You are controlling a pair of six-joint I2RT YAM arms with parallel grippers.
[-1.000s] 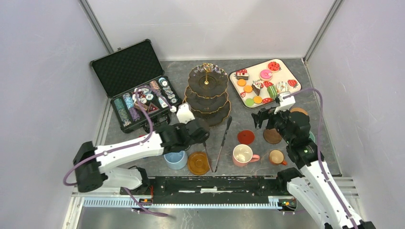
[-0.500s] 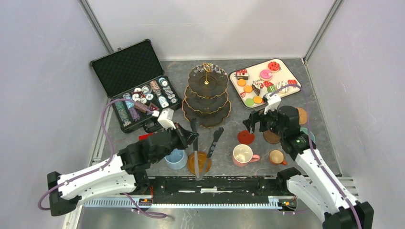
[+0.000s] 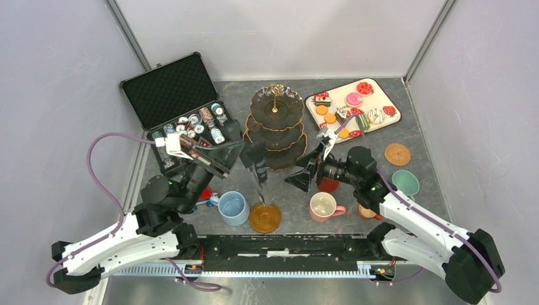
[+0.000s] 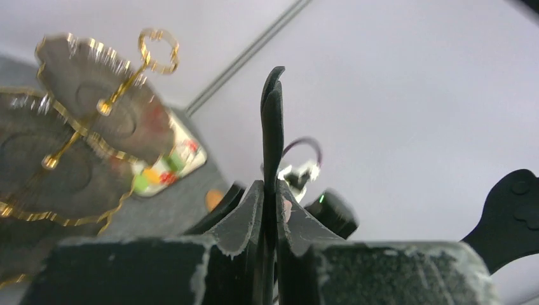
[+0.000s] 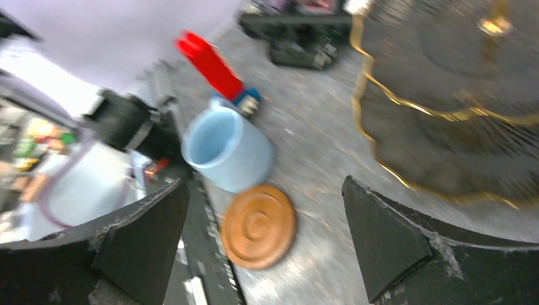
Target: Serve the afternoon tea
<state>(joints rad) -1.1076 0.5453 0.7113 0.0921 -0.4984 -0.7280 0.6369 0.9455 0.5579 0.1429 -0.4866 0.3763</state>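
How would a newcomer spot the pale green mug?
Start at the cream rectangular tray of toy sweets in the far right corner. Below it in the top view lies a tan round coaster, and below that sits the pale green mug, the rightmost cup, right of the pink mug.

White-shelled, black-jointed left arm [image 3: 121, 244] lower left, matching right arm [image 3: 414, 220] lower right; thin purple cable [image 3: 88, 157] loops off each. Matte black finger pads [image 5: 388, 244], chipped grey edges.
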